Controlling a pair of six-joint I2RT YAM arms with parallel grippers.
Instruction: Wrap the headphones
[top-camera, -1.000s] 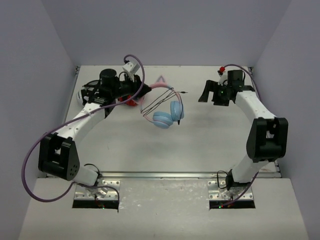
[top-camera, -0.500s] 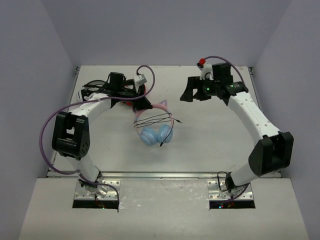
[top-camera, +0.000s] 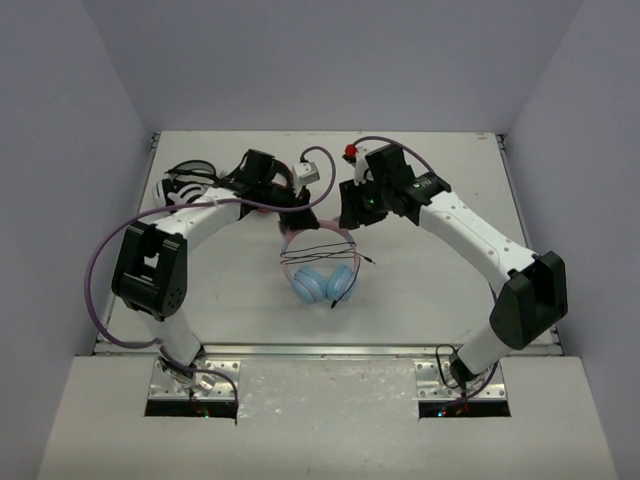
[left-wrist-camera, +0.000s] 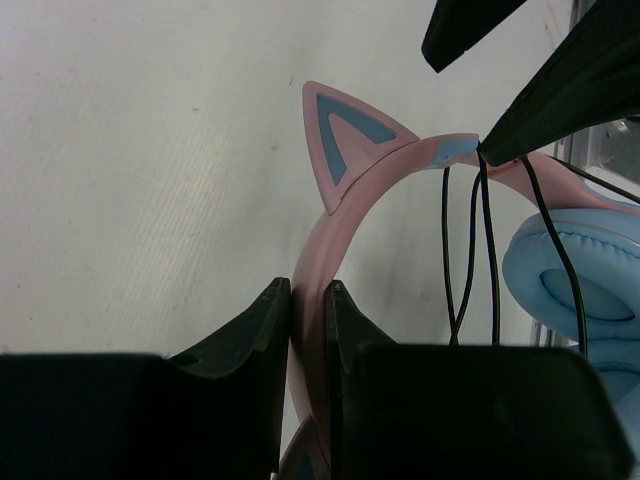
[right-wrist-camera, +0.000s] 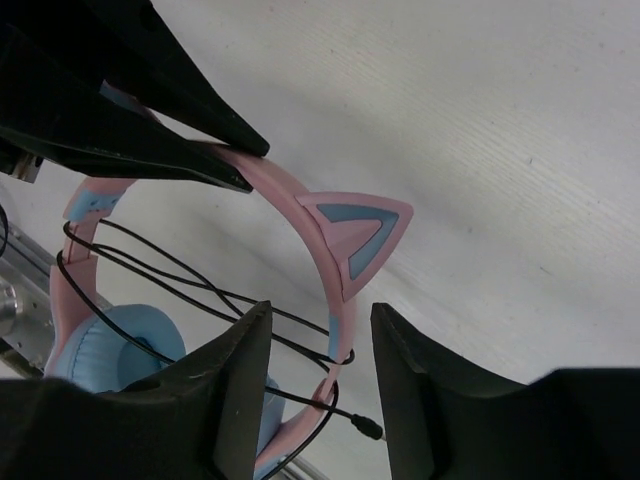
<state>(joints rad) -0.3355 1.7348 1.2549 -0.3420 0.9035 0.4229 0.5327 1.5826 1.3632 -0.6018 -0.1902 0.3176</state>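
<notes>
- Left gripper (left-wrist-camera: 308, 300) is clamped on the headphones' (top-camera: 312, 283) pink headband (left-wrist-camera: 322, 235), centre of the overhead view.
- Right gripper (right-wrist-camera: 320, 322) is spread wide, straddling the band beside a cat ear (right-wrist-camera: 360, 235).

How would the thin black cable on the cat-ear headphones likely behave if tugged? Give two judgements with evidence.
Probably floppy: the cable sags in loose, uneven strands across the headband. Likely to slip off when pulled: its plug end sticks out free, not tucked in.

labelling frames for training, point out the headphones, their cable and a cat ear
headphones (top-camera: 311, 285), top view, on a blue ear cup
cable (right-wrist-camera: 368, 429), right wrist view, on its plug end
cat ear (left-wrist-camera: 350, 135), left wrist view, middle of the ear
</notes>
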